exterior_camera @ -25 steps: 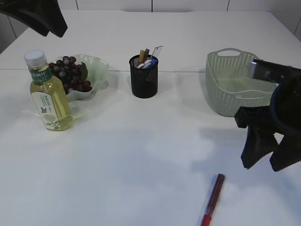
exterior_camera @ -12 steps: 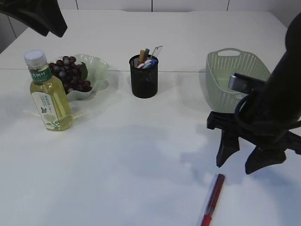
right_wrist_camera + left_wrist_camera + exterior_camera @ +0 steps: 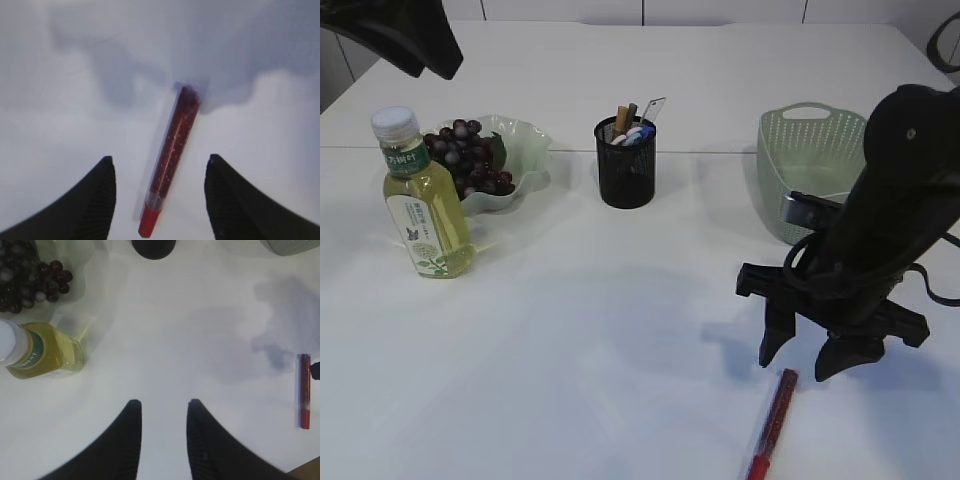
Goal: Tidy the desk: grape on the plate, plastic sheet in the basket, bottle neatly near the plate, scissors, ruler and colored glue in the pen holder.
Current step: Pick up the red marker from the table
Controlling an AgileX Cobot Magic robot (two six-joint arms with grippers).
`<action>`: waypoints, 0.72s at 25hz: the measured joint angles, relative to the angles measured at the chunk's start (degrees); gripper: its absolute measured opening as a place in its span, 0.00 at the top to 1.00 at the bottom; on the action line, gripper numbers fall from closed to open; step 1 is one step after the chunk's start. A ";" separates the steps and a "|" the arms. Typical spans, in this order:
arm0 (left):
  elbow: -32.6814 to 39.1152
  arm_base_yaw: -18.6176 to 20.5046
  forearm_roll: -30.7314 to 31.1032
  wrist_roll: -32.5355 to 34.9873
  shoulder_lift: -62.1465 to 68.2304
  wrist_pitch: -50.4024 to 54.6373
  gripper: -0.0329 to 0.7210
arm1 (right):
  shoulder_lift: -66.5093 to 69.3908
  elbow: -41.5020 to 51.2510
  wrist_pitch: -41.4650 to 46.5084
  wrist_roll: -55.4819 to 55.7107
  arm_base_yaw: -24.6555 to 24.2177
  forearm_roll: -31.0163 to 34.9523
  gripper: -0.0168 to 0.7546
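A red glitter glue tube [image 3: 772, 423] lies on the white table at the front right; it also shows in the right wrist view [image 3: 171, 153] and the left wrist view [image 3: 304, 397]. My right gripper [image 3: 802, 364] is open and hovers just above the tube's far end, the tube lying between its fingers [image 3: 161, 165]. Dark grapes [image 3: 468, 157] sit on the pale green plate [image 3: 525, 150]. A yellow-green bottle [image 3: 422, 200] stands in front of the plate. The black mesh pen holder [image 3: 626, 165] holds scissors and a ruler. My left gripper [image 3: 163, 405] is open and empty, raised at the far left.
A green plastic basket [image 3: 810, 160] stands at the back right, partly behind my right arm. I cannot make out the plastic sheet. The table's front edge is close to the glue tube.
My right arm has swung left and down from beside the basket until its open fingers hang over the glue tube. The left arm has not moved.
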 joint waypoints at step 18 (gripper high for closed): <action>0.00 0.00 0.00 0.46 0.00 0.09 0.65 | 5.09 -0.12 -2.35 7.72 0.04 -4.33 0.40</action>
